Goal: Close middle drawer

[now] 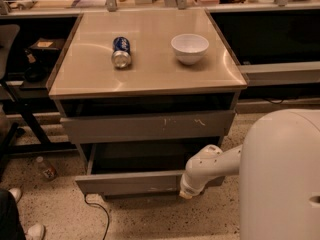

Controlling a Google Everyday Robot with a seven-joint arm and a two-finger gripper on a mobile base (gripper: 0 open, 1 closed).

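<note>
The middle drawer (125, 182) is a wide grey drawer with a plain front. It stands pulled out below the scratched grey drawer front (150, 126), and its deep dark box (145, 158) is open to view. My gripper (186, 192) is at the end of the white arm (215, 165). It sits low at the right end of the middle drawer's front panel, against or just in front of it. The lowest drawer is hidden behind the open one.
On the tan cabinet top (150, 69) a blue can (120, 51) lies on its side and a white bowl (189, 47) stands. My white base (282, 176) fills the lower right. A cable (97, 211), a bottle (46, 168) and a shoe (32, 231) are on the floor at left.
</note>
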